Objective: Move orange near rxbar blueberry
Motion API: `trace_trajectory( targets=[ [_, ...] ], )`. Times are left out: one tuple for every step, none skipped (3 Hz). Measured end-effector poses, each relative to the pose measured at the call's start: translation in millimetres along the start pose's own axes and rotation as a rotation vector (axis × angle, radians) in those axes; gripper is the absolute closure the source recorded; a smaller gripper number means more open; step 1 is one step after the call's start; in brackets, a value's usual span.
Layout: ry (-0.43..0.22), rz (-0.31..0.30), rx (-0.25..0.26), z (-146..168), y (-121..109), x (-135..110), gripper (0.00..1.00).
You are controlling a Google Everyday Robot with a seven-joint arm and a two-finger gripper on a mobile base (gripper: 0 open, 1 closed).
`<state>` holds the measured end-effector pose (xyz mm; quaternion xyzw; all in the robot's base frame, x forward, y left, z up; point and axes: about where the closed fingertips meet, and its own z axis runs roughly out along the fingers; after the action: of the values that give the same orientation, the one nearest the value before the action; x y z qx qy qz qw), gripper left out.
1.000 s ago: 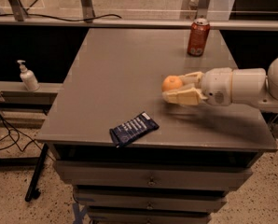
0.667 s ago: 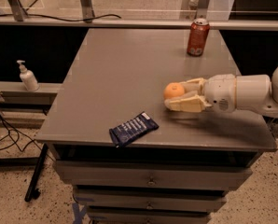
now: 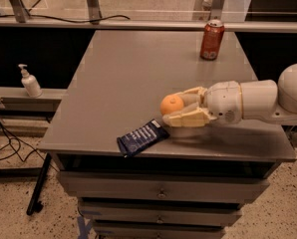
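Clasping the orange [image 3: 171,105], the pincer [image 3: 174,109] hangs over the grey table [image 3: 128,68] near the rxbar blueberry [image 3: 142,137].

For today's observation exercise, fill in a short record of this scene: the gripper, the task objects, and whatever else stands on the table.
gripper: over the table's front right, closed around the orange
orange: held between the fingers, close to the bar's right end
rxbar blueberry: lying flat, angled, near the front edge
soda can: upright, far right corner
table: grey top, drawers below
status: orange near bar, not yet released
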<state>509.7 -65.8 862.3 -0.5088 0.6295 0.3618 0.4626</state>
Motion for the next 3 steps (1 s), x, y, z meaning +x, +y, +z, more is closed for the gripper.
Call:
trace_trajectory(
  targets=[
    [0.011,-0.003,-0.059,14.6,15.5,2.6,1.00],
    [0.035,0.010,-0.080,21.1,21.6,13.0,1.00],
    [0.053,0.022,-0.089,24.5,22.6,19.6,0.82]
  ],
)
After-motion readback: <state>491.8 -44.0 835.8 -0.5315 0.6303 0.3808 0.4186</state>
